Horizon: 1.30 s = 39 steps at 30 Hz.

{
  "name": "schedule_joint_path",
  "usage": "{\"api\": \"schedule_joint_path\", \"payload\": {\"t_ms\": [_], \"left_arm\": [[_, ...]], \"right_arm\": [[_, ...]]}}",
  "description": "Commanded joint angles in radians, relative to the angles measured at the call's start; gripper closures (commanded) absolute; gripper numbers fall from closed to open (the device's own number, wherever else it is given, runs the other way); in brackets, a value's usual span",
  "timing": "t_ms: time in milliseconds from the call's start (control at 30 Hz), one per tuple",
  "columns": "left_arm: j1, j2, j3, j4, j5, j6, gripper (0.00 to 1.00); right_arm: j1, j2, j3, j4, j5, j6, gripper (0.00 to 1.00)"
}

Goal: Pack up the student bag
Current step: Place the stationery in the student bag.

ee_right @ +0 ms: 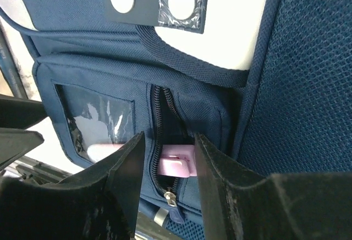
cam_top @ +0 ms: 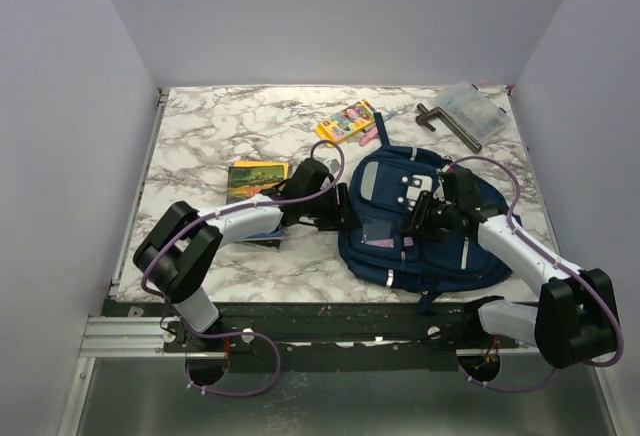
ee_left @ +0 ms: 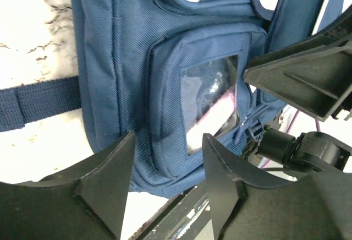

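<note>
The student bag (cam_top: 440, 246) is a navy backpack with grey panels, lying flat at the table's right centre. Its small front pocket is unzipped. A pink flat item (ee_right: 177, 163) sticks out of the zipper slot, and its other end shows through the pocket's clear window (ee_left: 212, 121). My right gripper (ee_right: 169, 136) hovers over the slot, jaws open astride the pink item, which touches the right finger only. My left gripper (ee_left: 169, 135) is open and empty at the bag's (ee_left: 126, 42) left edge, facing the pocket. In the top view the right gripper (cam_top: 420, 218) is over the bag and the left gripper (cam_top: 335, 206) beside it.
A yellow crayon box (cam_top: 345, 121) and a pink object (cam_top: 372, 136) lie behind the bag. A book (cam_top: 255, 181) lies under the left arm. A clear plastic box (cam_top: 472, 108) and a dark tool (cam_top: 445, 121) sit at the back right. A bag strap (ee_left: 33, 102) trails over the marble.
</note>
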Motion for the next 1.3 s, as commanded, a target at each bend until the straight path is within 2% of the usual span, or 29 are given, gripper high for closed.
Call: {"api": "schedule_joint_path", "payload": {"t_ms": [0,200,300,367,467,533,633,700,800,867,900,1000,1133,1267], "left_arm": [[-0.024,-0.060,-0.002,-0.029,-0.041,0.078,0.43],[-0.058,-0.066,0.023,-0.028,-0.041,0.073,0.41],[-0.072,-0.057,0.028,-0.027,-0.045,0.064,0.44],[-0.087,-0.067,0.025,-0.023,-0.069,0.074,0.43],[-0.100,-0.091,0.022,-0.007,-0.087,0.099,0.41],[-0.108,-0.110,0.009,0.013,-0.086,0.101,0.43],[-0.126,-0.135,-0.013,0.072,-0.072,0.101,0.44],[-0.135,-0.160,-0.035,0.106,-0.076,0.104,0.45],[-0.144,-0.197,-0.073,0.148,-0.088,0.102,0.44],[-0.146,-0.221,-0.087,0.150,-0.116,0.102,0.41],[-0.147,-0.234,-0.097,0.149,-0.143,0.096,0.37],[-0.147,-0.268,-0.125,0.146,-0.206,0.085,0.28],[-0.149,-0.262,-0.092,0.140,-0.182,0.080,0.28],[-0.156,-0.236,-0.065,0.141,-0.146,0.073,0.28]], "right_arm": [[0.005,-0.002,0.000,-0.004,-0.041,-0.002,0.54],[0.005,0.025,-0.111,0.300,-0.327,0.222,0.60],[0.005,-0.008,-0.160,0.404,-0.346,0.364,0.62],[0.004,-0.017,-0.219,0.530,-0.367,0.469,0.67],[0.003,-0.016,-0.259,0.573,-0.285,0.492,0.68],[0.003,-0.009,-0.259,0.542,-0.195,0.425,0.68],[0.003,0.020,-0.204,0.451,-0.136,0.299,0.69],[0.003,0.014,-0.207,0.461,-0.107,0.227,0.69],[0.021,-0.005,-0.137,0.291,0.080,0.060,0.72],[0.032,-0.030,-0.097,0.172,0.234,0.013,0.72],[0.032,-0.043,-0.095,0.159,0.244,0.021,0.71],[0.035,-0.060,-0.098,0.186,0.148,0.044,0.70],[0.051,-0.049,0.009,0.042,0.144,0.032,0.67],[0.058,-0.018,0.128,-0.153,0.224,0.006,0.64]]}}
